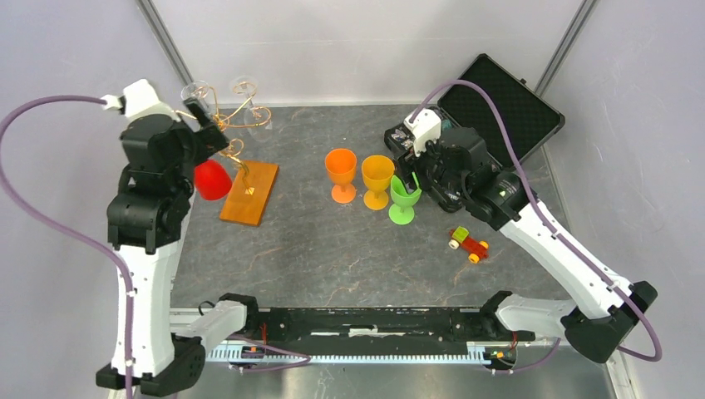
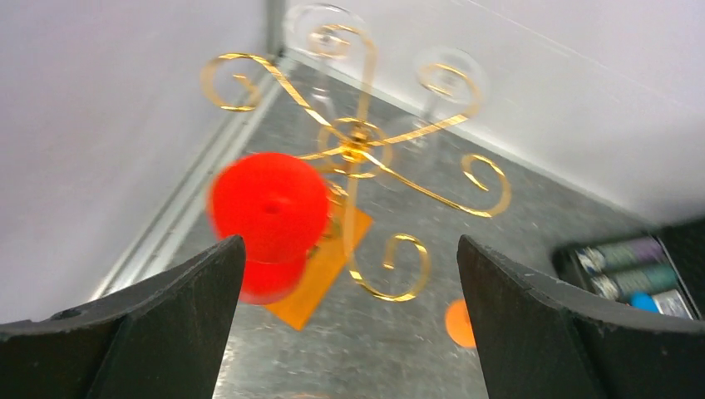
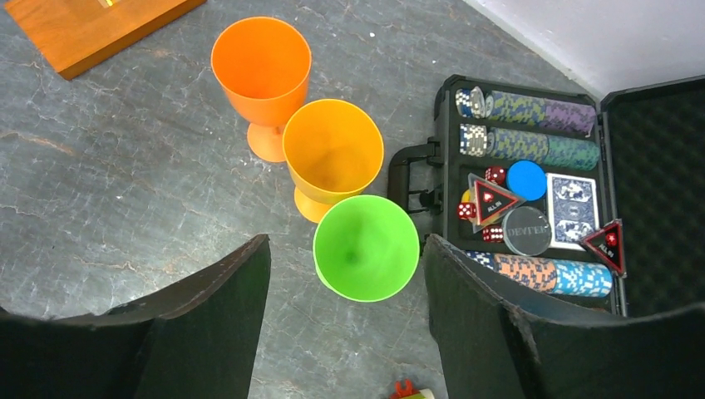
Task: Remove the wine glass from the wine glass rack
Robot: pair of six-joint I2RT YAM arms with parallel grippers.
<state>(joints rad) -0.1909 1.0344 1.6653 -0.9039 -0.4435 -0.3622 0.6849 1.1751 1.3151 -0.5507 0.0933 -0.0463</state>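
Reaching for the red wine glass (image 2: 270, 208), hung on the wine glass rack (image 2: 357, 150) at centre left of the left wrist view, is judged under way. The left gripper (image 2: 349, 245) and the right gripper (image 3: 347, 241) are seen with jaws open and empty. Next, the stem must be clasped and unhooked.

Gold wire rack (image 2: 357, 151) stands upright on an orange-brown wooden base (image 1: 249, 192), far-left on the counter. Red wine glass (image 1: 212, 179) hangs foot-up on its left side. Two clear glasses (image 1: 198, 90) hang on the far arms.
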